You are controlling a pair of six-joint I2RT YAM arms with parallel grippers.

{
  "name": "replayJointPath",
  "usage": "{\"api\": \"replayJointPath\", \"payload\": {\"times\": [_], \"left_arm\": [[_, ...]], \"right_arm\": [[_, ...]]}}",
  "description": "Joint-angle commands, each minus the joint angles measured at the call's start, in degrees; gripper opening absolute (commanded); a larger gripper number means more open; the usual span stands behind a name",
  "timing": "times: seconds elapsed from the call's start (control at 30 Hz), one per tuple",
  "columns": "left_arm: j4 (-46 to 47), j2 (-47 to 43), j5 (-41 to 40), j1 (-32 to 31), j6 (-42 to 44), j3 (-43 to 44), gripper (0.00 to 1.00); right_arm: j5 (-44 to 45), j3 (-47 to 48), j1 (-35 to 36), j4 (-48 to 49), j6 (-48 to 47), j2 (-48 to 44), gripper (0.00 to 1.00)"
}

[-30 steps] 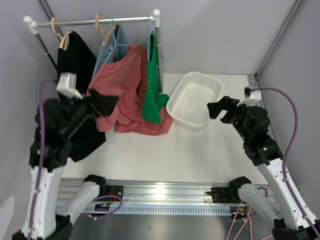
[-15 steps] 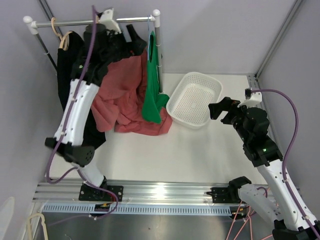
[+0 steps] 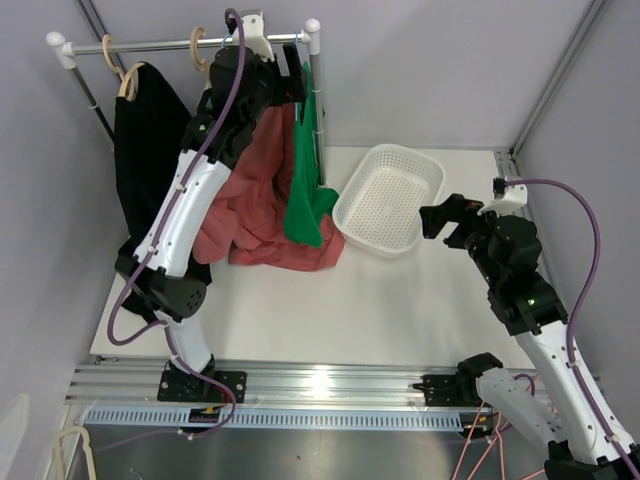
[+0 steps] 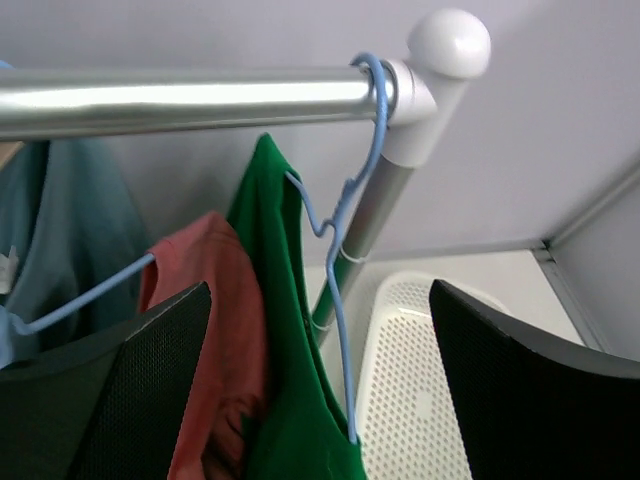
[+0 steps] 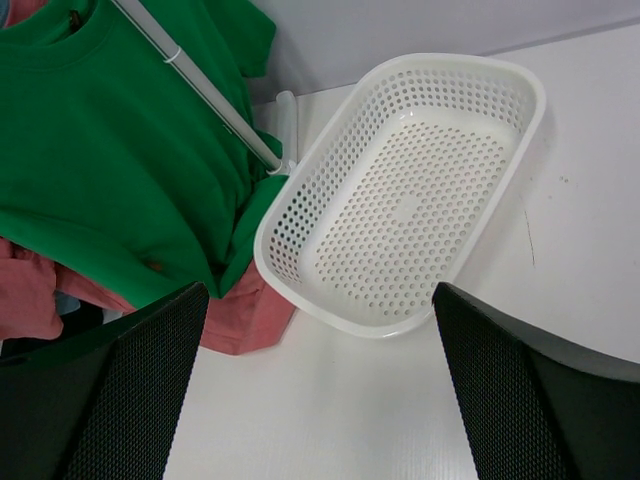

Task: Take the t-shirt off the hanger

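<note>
— Green t-shirt [image 3: 305, 190], top cam: where vs the L arm?
— Hangs at the rt end of the rail [image 3: 150, 45], by the rack post [image 3: 316, 110], hem down on the table. The left gripper [image 3: 290, 82] is up at rail height, just beside the tee's neck, on the red shirt [image 3: 255, 190] side. Can't tell the finger gap from here.
— L wrist cam?
— Fingers [image 4: 140, 390] wide apart, nothing btwn them. Tee's collar is ahead, mid-frame, on a blue hanger [image 4: 340, 215] hooked over the rail's end. Red shirt just beside it, left.
— R side?
— The right gripper [image 3: 432, 215] is near the white basket [image 3: 390, 195], well apart from the tee. R wrist cam: fingers [image 5: 110, 400] spread wide, empty. Basket is below, tee at upper left behind the post.
</note>
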Motion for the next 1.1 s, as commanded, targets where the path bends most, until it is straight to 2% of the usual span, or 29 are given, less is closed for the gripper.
{"api": "replayJointPath", "payload": {"times": [0.0, 0.2, 0.3, 0.37, 0.43, 0.47, 0.53, 0.6, 0.63, 0.87, 1.07], "left_arm": [[5.2, 1.8, -8.4, -1.6, 3.8, 1.4, 0.94], [8.2, 5.8, -7.2, -1.5, 3.9, 3.1, 0.91], [9.6, 7.6, -7.2, -1.6, 3.9, 3.6, 0.77], [10.3, 8.8, -7.5, -1.6, 4.5, 3.8, 0.75], [11.5, 9.6, -8.2, -1.6, 5.2, 4.7, 0.67], [12.0, 10.5, -8.5, -1.6, 6.3, 5.5, 0.62], [12.8, 11.7, -7.8, -1.0, 6.9, 7.2, 0.36], [12.3, 12.4, -6.3, 0.4, 4.9, 8.5, 0.05], [13.1, 12.1, -5.9, 0.6, 4.6, 8.5, 0.02], [15.8, 6.5, -7.7, 0.5, 7.6, 9.8, 0.00], [13.1, 1.0, -10.4, -0.1, 5.4, 6.6, 0.01]], "right_arm": [[0.4, 3.2, -0.5, -0.3, -1.2, -1.2, 0.99], [-0.2, 4.4, -1.2, -0.7, -1.3, -1.3, 1.00], [-0.5, 5.1, -1.5, -1.1, -1.3, -1.3, 0.99], [-0.7, 5.2, -1.7, -1.3, -1.3, -1.3, 1.00], [-0.8, 5.2, -1.9, -1.3, -1.4, -1.3, 1.00], [-1.0, 5.2, -1.9, -1.3, -1.3, -1.3, 0.99], [-1.3, 5.2, -2.2, -1.3, -1.3, -1.3, 1.00], [-1.9, 5.3, -2.3, -1.3, -1.1, -1.3, 0.99], [-2.3, 5.2, -2.3, -1.2, -1.0, -1.3, 0.99], [-3.1, 4.8, -2.3, -1.6, -1.4, -0.8, 0.99], [-4.2, 5.2, -2.4, -1.7, -1.7, -0.3, 0.99]]}}
